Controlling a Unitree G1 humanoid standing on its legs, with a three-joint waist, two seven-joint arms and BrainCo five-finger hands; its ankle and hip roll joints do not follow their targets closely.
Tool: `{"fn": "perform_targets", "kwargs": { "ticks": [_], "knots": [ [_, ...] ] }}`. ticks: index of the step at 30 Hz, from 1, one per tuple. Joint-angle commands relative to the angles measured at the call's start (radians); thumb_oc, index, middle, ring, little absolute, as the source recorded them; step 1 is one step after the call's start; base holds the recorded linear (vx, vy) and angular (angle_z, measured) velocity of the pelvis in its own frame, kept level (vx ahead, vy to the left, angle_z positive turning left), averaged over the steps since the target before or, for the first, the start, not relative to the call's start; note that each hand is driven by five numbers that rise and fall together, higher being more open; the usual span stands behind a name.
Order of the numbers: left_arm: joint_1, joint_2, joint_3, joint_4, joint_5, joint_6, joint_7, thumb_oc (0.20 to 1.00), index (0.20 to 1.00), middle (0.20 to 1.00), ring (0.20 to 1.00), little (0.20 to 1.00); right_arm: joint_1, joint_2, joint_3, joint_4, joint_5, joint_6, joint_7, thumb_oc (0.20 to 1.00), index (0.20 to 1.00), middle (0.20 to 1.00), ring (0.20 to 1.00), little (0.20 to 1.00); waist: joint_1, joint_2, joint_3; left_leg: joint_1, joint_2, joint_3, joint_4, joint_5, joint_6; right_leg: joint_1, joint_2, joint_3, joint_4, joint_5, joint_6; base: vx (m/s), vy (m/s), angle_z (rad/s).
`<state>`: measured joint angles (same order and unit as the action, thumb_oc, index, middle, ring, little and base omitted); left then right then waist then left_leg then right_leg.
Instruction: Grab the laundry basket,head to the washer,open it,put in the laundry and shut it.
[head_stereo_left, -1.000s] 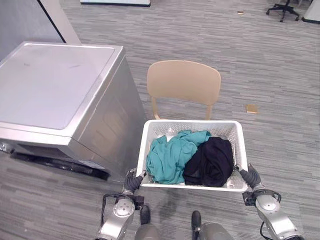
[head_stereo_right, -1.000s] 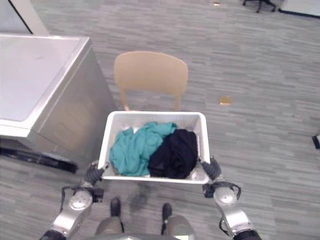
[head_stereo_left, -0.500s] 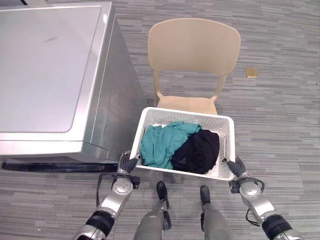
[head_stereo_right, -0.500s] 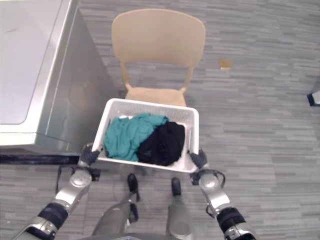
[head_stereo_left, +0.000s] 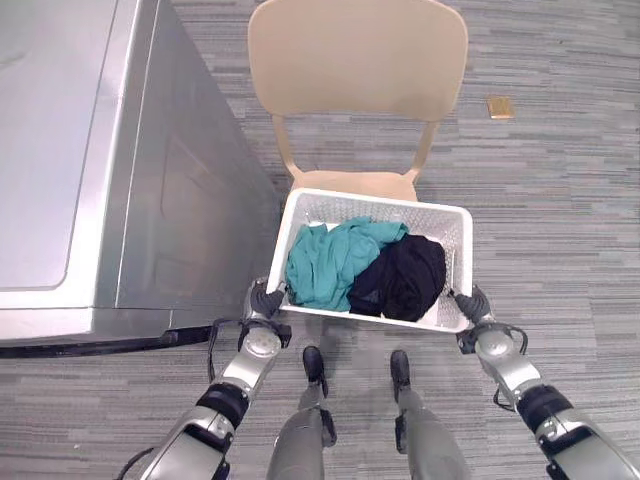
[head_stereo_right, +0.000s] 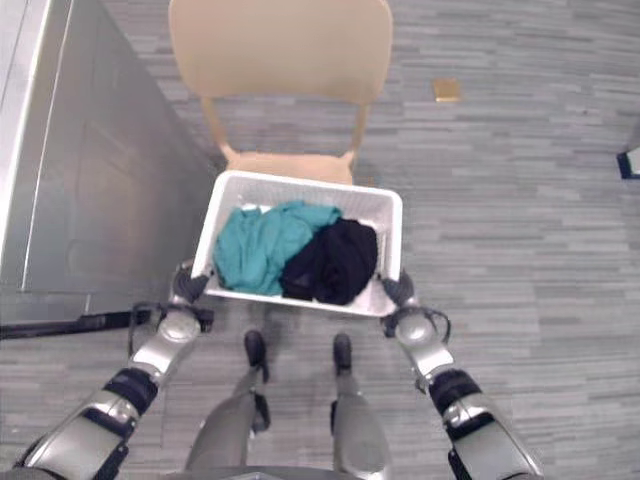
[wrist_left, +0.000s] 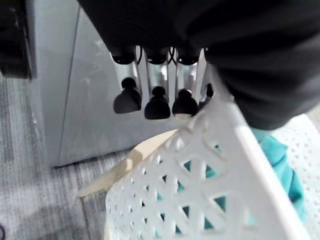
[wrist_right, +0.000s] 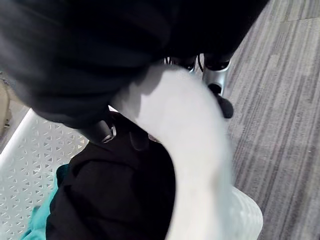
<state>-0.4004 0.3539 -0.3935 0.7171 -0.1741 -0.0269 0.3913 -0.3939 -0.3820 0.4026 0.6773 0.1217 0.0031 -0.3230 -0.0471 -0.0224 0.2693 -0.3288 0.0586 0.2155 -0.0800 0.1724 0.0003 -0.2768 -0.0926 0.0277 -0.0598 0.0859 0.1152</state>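
Grey striped flooring fills the frame; at centre, the white laundry basket (head_stereo_left: 452, 228) is gripped by the left hand (head_stereo_left: 266, 299) and right hand (head_stereo_left: 473, 303), before the chair (head_stereo_left: 357, 62), washer (head_stereo_left: 100, 170) at left.

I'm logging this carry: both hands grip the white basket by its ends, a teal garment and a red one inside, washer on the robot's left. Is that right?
One detail is off: the second garment is black, not red, as the left eye view shows. The rest stands: the left hand and the right hand grip the white basket by its ends, the teal garment lies inside, and the washer is on the robot's left.
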Motion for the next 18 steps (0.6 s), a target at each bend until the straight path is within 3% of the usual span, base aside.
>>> {"fn": "perform_targets", "kwargs": {
  "ticks": [1,3,4,5,6,7,8,9,10,11,13,14,18],
  "knots": [
    [-0.078,-0.054,-0.026,-0.011,0.026,-0.093,0.009,0.200,0.200,0.200,0.200,0.200,-0.107,0.044,0.070,-0.025,-0.004,-0.078,0.010,0.200,0.200,0.200,0.200,0.200,0.042,0.007,-0.005,-0.046,-0.014,-0.058,0.064,-0.117,-0.039,-0.105,0.040,-0.039,0.145,-0.133,-0.025,-0.02,-0.019,0.05],
    [-0.084,-0.052,-0.030,-0.003,0.028,-0.092,0.006,0.200,0.200,0.200,0.200,0.200,-0.120,0.043,0.080,-0.008,-0.014,-0.071,0.012,0.200,0.200,0.200,0.200,0.200,0.045,0.006,-0.001,-0.054,-0.016,-0.060,0.069,-0.117,-0.040,-0.109,0.038,-0.041,0.147,-0.133,-0.025,-0.01,-0.013,0.09],
    [-0.091,-0.051,-0.033,0.007,0.028,-0.090,0.001,0.674,0.674,0.674,0.674,0.674,-0.132,0.040,0.086,0.005,-0.021,-0.066,0.013,0.200,0.200,0.200,0.200,0.200,0.048,0.007,0.002,-0.059,-0.017,-0.062,0.073,-0.117,-0.040,-0.112,0.037,-0.040,0.149,-0.133,-0.026,-0.01,0.008,0.15],
    [-0.103,-0.047,-0.039,0.018,0.031,-0.089,-0.004,0.884,0.884,0.884,0.884,0.884,-0.143,0.041,0.086,0.020,-0.024,-0.063,0.014,0.200,0.200,0.200,0.200,0.200,0.049,0.008,0.006,-0.068,-0.019,-0.062,0.080,-0.118,-0.040,-0.120,0.038,-0.039,0.153,-0.133,-0.027,-0.01,0.020,0.15],
    [-0.108,-0.043,-0.042,0.021,0.033,-0.087,-0.007,1.000,1.000,1.000,1.000,1.000,-0.148,0.041,0.084,0.027,-0.026,-0.058,0.013,0.376,0.376,0.376,0.376,0.376,0.049,0.009,0.007,-0.074,-0.020,-0.063,0.083,-0.118,-0.040,-0.123,0.037,-0.038,0.155,-0.133,-0.027,-0.01,0.018,0.12],
    [-0.114,-0.043,-0.040,0.028,0.029,-0.084,-0.010,1.000,1.000,1.000,1.000,1.000,-0.153,0.045,0.081,0.037,-0.027,-0.056,0.009,0.893,0.893,0.893,0.893,0.893,0.050,0.009,0.009,-0.082,-0.021,-0.063,0.089,-0.118,-0.040,-0.127,0.036,-0.037,0.157,-0.133,-0.027,-0.01,0.005,0.12],
    [-0.114,-0.043,-0.040,0.028,0.029,-0.084,-0.010,1.000,1.000,1.000,1.000,1.000,-0.154,0.045,0.081,0.037,-0.027,-0.056,0.009,1.000,1.000,1.000,1.000,1.000,0.050,0.009,0.009,-0.083,-0.021,-0.063,0.089,-0.118,-0.040,-0.127,0.036,-0.037,0.157,-0.133,-0.027,0.08,0.009,0.13],
    [-0.113,-0.047,-0.040,0.030,0.017,-0.085,-0.021,1.000,1.000,1.000,1.000,1.000,-0.138,0.059,0.065,0.056,-0.024,-0.050,0.003,1.000,1.000,1.000,1.000,1.000,0.047,0.006,0.012,-0.083,-0.028,-0.074,0.106,-0.146,-0.043,-0.122,0.035,-0.033,0.169,-0.159,-0.025,0.01,-0.002,0.12],
    [-0.114,-0.047,-0.039,0.030,0.017,-0.085,-0.021,1.000,1.000,1.000,1.000,1.000,-0.139,0.059,0.065,0.055,-0.024,-0.051,0.003,1.000,1.000,1.000,1.000,1.000,0.049,0.006,0.014,-0.099,-0.024,-0.067,0.110,-0.123,-0.039,-0.136,0.037,-0.035,0.167,-0.136,-0.030,0.11,0.013,0.18],
    [-0.086,-0.045,-0.044,0.013,0.022,-0.082,-0.038,1.000,1.000,1.000,1.000,1.000,-0.104,0.069,0.063,0.058,-0.030,-0.046,0.013,1.000,1.000,1.000,1.000,1.000,0.047,0.005,0.008,-0.082,-0.027,-0.077,0.120,-0.153,-0.042,-0.116,0.035,-0.031,0.175,-0.163,-0.027,0.04,0.011,0.17],
    [-0.052,-0.042,-0.045,-0.007,0.028,-0.079,-0.058,1.000,1.000,1.000,1.000,1.000,-0.065,0.077,0.058,0.051,-0.031,-0.046,0.023,1.000,1.000,1.000,1.000,1.000,0.046,0.002,0.003,-0.075,-0.026,-0.077,0.130,-0.163,-0.040,-0.105,0.036,-0.029,0.176,-0.167,-0.029,0.05,0.012,0.13],
    [-0.034,-0.040,-0.043,-0.022,0.031,-0.081,-0.067,1.000,1.000,1.000,1.000,1.000,-0.045,0.080,0.052,0.045,-0.030,-0.049,0.027,1.000,1.000,1.000,1.000,1.000,0.047,0.000,0.002,-0.086,-0.023,-0.069,0.136,-0.144,-0.035,-0.111,0.039,-0.029,0.174,-0.146,-0.033,-0.03,-0.001,0.06],
    [0.022,-0.024,-0.017,-0.071,0.028,-0.080,-0.082,1.000,1.000,1.000,1.000,1.000,0.008,0.062,0.021,0.003,-0.035,-0.054,0.037,1.000,1.000,1.000,1.000,1.000,0.045,-0.004,-0.005,-0.064,-0.019,-0.066,0.141,-0.154,-0.037,-0.083,0.040,-0.025,0.161,-0.146,-0.033,0.01,-0.003,-0.02]
  ]
}}
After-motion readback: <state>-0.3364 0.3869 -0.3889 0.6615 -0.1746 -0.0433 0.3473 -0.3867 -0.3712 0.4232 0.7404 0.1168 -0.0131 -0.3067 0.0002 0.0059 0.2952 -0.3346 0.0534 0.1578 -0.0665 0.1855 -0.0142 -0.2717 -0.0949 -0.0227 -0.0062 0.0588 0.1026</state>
